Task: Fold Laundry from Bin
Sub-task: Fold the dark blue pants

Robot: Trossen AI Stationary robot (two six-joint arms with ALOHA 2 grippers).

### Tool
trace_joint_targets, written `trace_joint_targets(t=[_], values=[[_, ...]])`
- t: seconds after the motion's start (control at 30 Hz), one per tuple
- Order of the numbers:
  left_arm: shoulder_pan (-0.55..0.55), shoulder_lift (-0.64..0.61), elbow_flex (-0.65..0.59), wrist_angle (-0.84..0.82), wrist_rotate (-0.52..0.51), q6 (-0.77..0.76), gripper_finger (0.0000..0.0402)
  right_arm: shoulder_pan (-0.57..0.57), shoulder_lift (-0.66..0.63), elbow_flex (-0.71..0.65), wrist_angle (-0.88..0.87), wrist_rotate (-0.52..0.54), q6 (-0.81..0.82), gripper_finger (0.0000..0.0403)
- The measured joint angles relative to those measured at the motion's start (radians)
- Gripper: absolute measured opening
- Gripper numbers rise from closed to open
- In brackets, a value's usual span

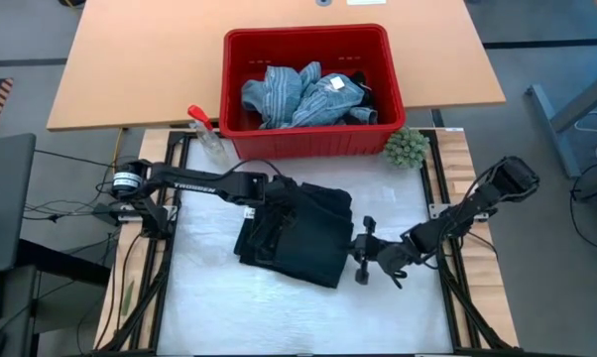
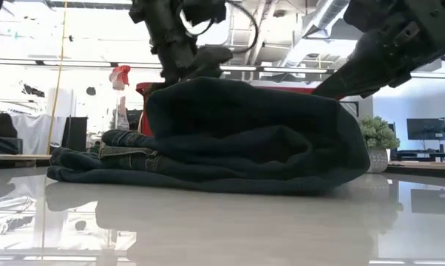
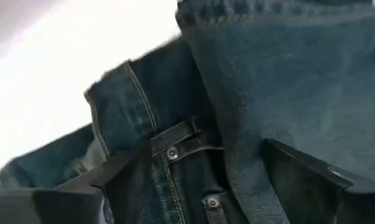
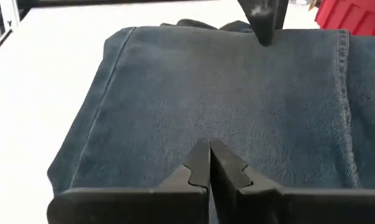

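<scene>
Right in front of the bin, on the white mat of the desk, sits one pair of dark denim jeans, folded into a chunky rectangle; the low view shows the fold as a thick rounded hump with the waistband layers sticking out flat on one side. Two arms are at it. One left tool hovers above the jeans on the side away from the fuzzy plant, its two dark fingers spread wide, with the waistband, two metal rivet buttons and orange-ish stitching showing between them, not pinching anything as far as I can see. One right tool sits just off the opposite edge of the jeans, its fingers pressed together, tips held up at about the height of the jeans' top, gripping nothing. Inside the bin, which is red plastic with a thick rim and slotted upper walls, lies a crumpled heap of more laundry: light blue denim or striped fabric, plus a small dark piece at one end, so I count at least two pieces there but can't separate them cleanly. Beside the bin's front corners: one clear spray bottle with a red trigger, and one green fuzzy ball-shaped plant.
</scene>
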Motion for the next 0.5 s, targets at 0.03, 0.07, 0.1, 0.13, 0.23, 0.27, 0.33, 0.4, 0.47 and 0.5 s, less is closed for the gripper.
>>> trace_joint_targets(t=[0.03, 0.07, 0.1, 0.13, 0.23, 0.27, 0.33, 0.4, 0.47, 0.5], values=[[-0.003, 0.000, -0.015, 0.030, 0.007, -0.007, 0.0292, 0.003, 0.000, 0.000, 0.000, 0.000, -0.002, 0.0028], [-0.006, 0.000, -0.030, 0.067, 0.009, -0.013, 0.0292, 0.004, 0.000, 0.000, 0.000, 0.000, -0.003, 0.0029], [-0.009, -0.001, -0.043, 0.105, 0.013, -0.017, 0.0292, 0.003, 0.000, 0.000, 0.000, 0.000, -0.012, 0.0029], [-0.012, -0.001, -0.055, 0.132, 0.021, -0.020, 0.0293, 0.003, 0.000, 0.000, -0.001, 0.000, -0.016, 0.0030], [-0.023, -0.001, -0.085, 0.230, 0.076, -0.011, 0.0293, 0.003, 0.000, 0.000, -0.001, 0.000, -0.022, 0.0029], [-0.028, -0.001, -0.095, 0.272, 0.095, -0.008, 0.0293, 0.003, 0.000, 0.000, -0.001, 0.000, -0.023, 0.0029], [-0.031, -0.001, -0.106, 0.313, 0.121, -0.004, 0.0293, 0.003, 0.000, 0.000, -0.001, 0.000, -0.024, 0.0028], [-0.031, -0.001, -0.107, 0.325, 0.134, 0.006, 0.0288, 0.001, 0.000, 0.000, 0.000, 0.000, -0.024, 0.0028], [-0.031, -0.001, -0.107, 0.326, 0.130, 0.008, 0.0268, 0.001, 0.000, 0.000, 0.002, 0.000, -0.024, 0.0029], [-0.032, -0.001, -0.107, 0.325, 0.129, 0.012, 0.0251, 0.001, 0.000, 0.000, 0.003, 0.000, -0.024, 0.0029]])
